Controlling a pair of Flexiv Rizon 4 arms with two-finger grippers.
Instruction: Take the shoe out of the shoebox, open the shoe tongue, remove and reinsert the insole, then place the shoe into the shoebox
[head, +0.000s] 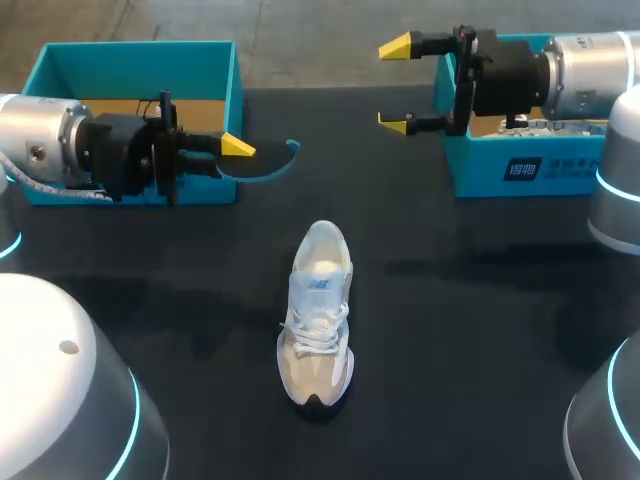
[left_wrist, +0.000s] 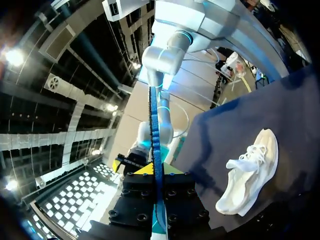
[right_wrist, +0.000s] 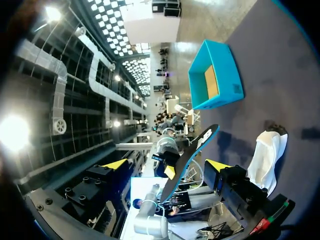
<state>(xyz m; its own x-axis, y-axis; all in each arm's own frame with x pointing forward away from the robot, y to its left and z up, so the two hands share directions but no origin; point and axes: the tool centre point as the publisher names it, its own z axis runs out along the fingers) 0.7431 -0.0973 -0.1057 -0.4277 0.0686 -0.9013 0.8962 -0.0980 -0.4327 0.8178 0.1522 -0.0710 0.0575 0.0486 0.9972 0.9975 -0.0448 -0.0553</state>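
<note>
**A:** Where is the shoe sitting?

**B:** It is lying on its sole in the lower middle of the frame, on the dark table, outside both boxes. Its long axis is running up and down the frame, with the heel toward the top and the toe toward the bottom.

**A:** And the insole?

**B:** It is hanging up and to the left of the heel, well apart from the shoe. The left gripper is pinching one long edge between its fingers. Its width is stretching left to right, and its length is standing on a steep slant.

**A:** So what is the next move turning on?

**B:** I am judging that reinsertion is coming. The insole needs swinging into line with the shoe, then bringing down and right to the heel opening. The left arm is the nearer one.

**A:** What is the right gripper doing?

**B:** It is hovering at the upper right, fingers spread wide and holding nothing, beside the right shoebox. The left shoebox is standing at the upper left.
</note>
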